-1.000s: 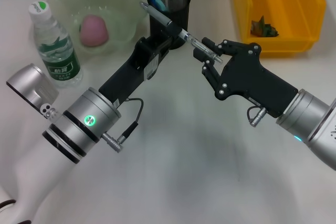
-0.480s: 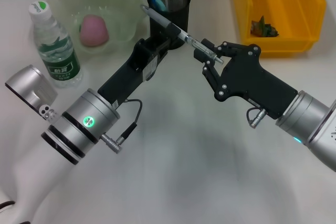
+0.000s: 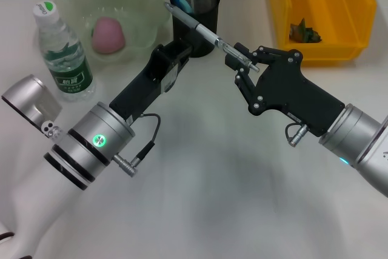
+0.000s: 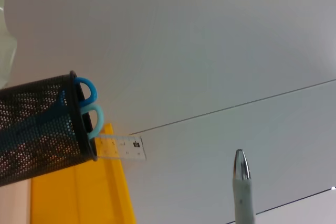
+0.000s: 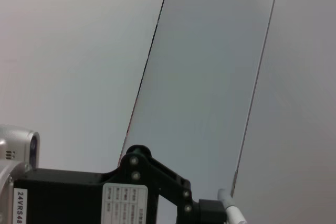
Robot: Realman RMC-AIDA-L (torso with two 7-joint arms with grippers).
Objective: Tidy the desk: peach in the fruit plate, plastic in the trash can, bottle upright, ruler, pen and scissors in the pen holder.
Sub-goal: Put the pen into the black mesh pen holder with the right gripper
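Above the white surface (image 3: 200, 210), both pincers gripped the pen (image 3: 203, 30): the left pincer (image 3: 193, 42) pinched its middle, the right pincer (image 3: 241, 63) clamped its lower end, beside the pen holder (image 3: 195, 9).

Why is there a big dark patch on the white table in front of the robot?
Head view: the grey patch on the plain white desk is soft shadow thrown by the arms above it, its edges fuzzy. Left wrist view: the slim silver-grey pen has a bright glint on its metal tip. Right wrist view: even light, no hard shadows.
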